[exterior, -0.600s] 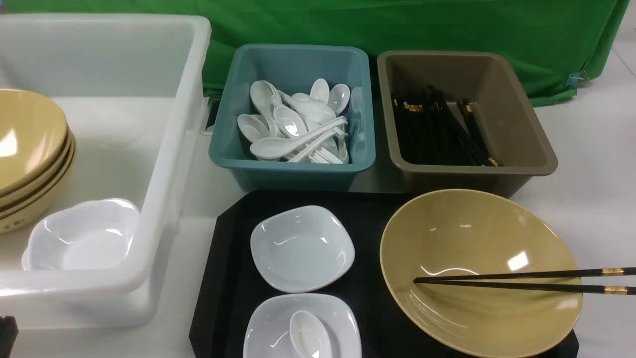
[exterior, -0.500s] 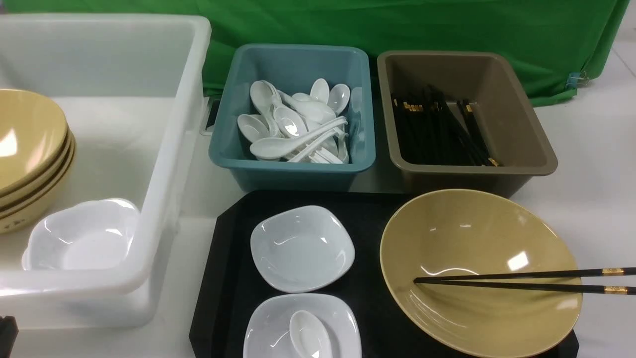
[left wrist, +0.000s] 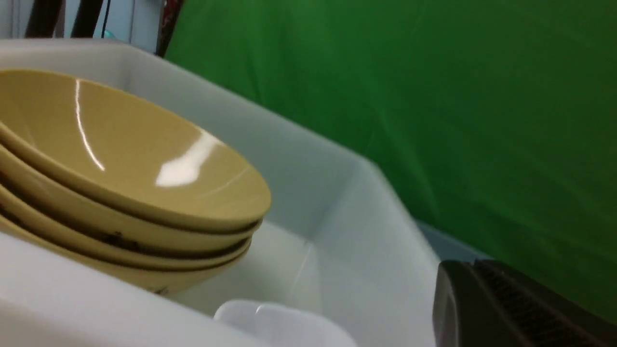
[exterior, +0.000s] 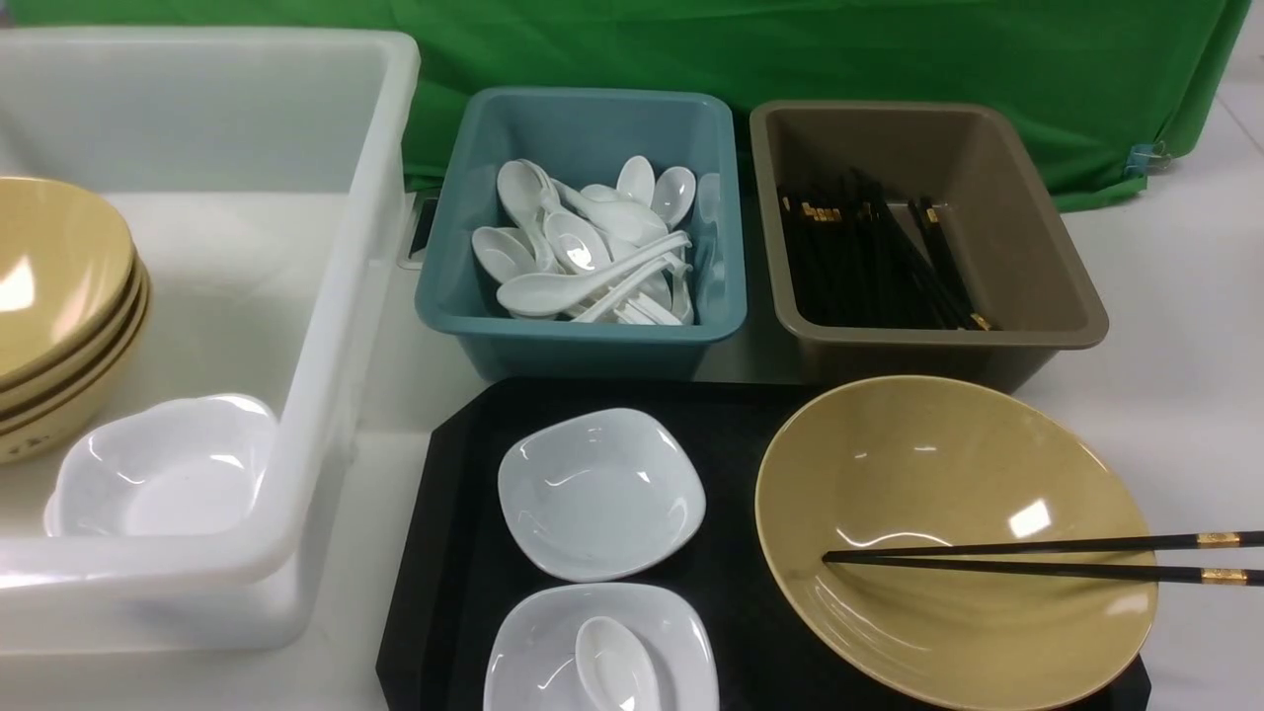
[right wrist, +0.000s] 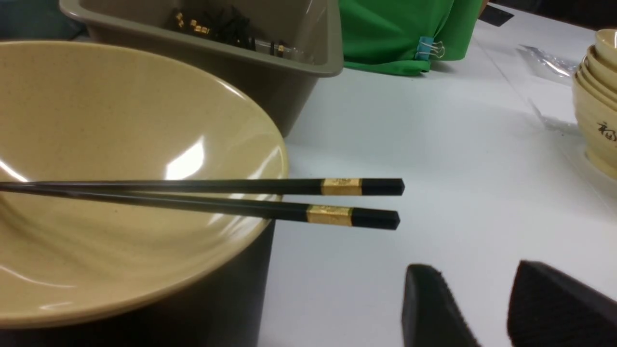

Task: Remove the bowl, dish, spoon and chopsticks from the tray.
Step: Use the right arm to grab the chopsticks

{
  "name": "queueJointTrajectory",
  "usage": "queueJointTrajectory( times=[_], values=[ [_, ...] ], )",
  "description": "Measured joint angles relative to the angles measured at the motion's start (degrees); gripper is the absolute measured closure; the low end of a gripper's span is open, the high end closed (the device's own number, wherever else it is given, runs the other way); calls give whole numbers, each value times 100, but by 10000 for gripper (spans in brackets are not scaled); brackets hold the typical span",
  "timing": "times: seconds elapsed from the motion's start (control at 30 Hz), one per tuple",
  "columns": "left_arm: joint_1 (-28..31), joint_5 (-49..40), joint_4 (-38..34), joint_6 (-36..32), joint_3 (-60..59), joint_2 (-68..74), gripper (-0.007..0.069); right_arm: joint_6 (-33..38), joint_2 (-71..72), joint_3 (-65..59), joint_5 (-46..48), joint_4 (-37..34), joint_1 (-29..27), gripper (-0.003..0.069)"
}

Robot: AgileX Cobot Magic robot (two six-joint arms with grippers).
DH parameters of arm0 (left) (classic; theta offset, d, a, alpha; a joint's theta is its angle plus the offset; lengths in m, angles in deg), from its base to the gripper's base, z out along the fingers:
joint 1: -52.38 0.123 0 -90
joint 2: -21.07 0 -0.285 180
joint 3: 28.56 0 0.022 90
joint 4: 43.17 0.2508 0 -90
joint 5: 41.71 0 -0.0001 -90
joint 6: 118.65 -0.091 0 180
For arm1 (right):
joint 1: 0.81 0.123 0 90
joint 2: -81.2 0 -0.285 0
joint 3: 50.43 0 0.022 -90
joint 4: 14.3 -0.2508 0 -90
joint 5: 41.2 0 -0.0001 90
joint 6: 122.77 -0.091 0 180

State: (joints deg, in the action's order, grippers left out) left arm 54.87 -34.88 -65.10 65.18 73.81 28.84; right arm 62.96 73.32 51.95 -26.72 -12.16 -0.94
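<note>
The black tray (exterior: 454,592) holds the mustard bowl (exterior: 948,474) on its right side. The black chopsticks (exterior: 1037,555) lie across that bowl, their gold-banded ends past its right rim. A white dish (exterior: 600,492) sits on the tray's left, and a second white dish (exterior: 533,652) in front of it holds the white spoon (exterior: 614,664). Neither gripper shows in the front view. My right gripper (right wrist: 475,272) stands open above bare table, just short of the chopsticks' (right wrist: 337,200) thick ends beside the bowl (right wrist: 96,120). My left gripper (left wrist: 470,264) is shut and empty beside the white tub.
A white tub (exterior: 326,326) on the left holds stacked mustard bowls (exterior: 49,286) and a white dish (exterior: 168,469). Behind the tray stand a teal bin (exterior: 583,336) of spoons and a brown bin (exterior: 1037,296) of chopsticks. More stacked bowls (right wrist: 597,96) stand further along the table in the right wrist view.
The dark gripper tip at the front view's lower left corner has left the frame. Nothing on the tray has moved.
</note>
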Motion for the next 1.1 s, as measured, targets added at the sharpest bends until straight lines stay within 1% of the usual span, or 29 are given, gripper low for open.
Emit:
queueJointTrajectory(
  times=[0.2,0.23,0.27,0.3,0.33,0.37,0.4,0.47,0.5,0.53,0.57,0.6,0.67,0.73,0.8,0.9,0.93,0.97,1.0,1.03,1.07,1.1],
  values=[
    [0,562,-137,256,0,0,603,0,0,0,0,0,0,417],
    [0,862,-142,434,0,0,603,0,0,0,-17,0,0,417],
    [0,971,-142,489,0,0,603,0,0,0,-23,0,0,417],
    [0,1508,-88,818,0,0,603,-57,0,0,-204,-108,0,417],
    [0,1821,-13,959,0,0,603,-216,0,0,-438,-306,0,417],
    [0,1895,5,1042,7,0,603,-216,0,0,-438,-306,0,417],
    [0,2230,127,1263,175,0,603,-671,0,0,-962,-763,0,417],
    [0,2050,231,1415,738,14,603,-1483,0,0,-1711,-1287,0,417],
    [0,1551,269,1472,1223,120,603,-2065,0,0,-2192,-1489,0,417],
    [0,967,341,1481,1851,372,603,-2352,0,0,-2512,-1590,0,417],
    [0,168,428,1447,2393,678,603,-2528,0,0,-2917,-1653,0,417],
    [0,-446,498,1433,2922,1056,603,-2528,0,0,-3092,-1676,-5,417],
    [0,-1955,521,1259,3826,1877,603,-2661,0,0,-3430,-1711,-11,417],
    [0,-2964,495,876,4391,2500,603,-2821,0,0,-3728,-1718,-11,423],
    [0,-3892,379,373,4878,3178,603,-3012,-10,56,-3657,-1584,-2,454],
    [0,-5005,11,-434,5195,4074,603,-3206,-233,685,-2431,-998,158,584],
    [0,-5253,-127,-680,5225,4331,603,-3182,-341,909,-2075,-863,263,606],
    [0,-5511,-241,-959,5226,4568,603,-3064,-575,1299,-1492,-705,421,631],
    [0,-5650,-342,-1096,5231,4802,603,-2870,-802,1620,-1042,-625,529,643],
    [0,-5881,-431,-1295,5231,5134,603,-2538,-1210,2028,-484,-560,766,653],
    [0,-6031,-470,-1397,5231,5382,603,-2231,-1686,2608,322,-521,1031,659],
    [0,-6120,-488,-1484,5231,5557,603,-2044,-2020,2859,666,-494,1220,660]
  ],
)
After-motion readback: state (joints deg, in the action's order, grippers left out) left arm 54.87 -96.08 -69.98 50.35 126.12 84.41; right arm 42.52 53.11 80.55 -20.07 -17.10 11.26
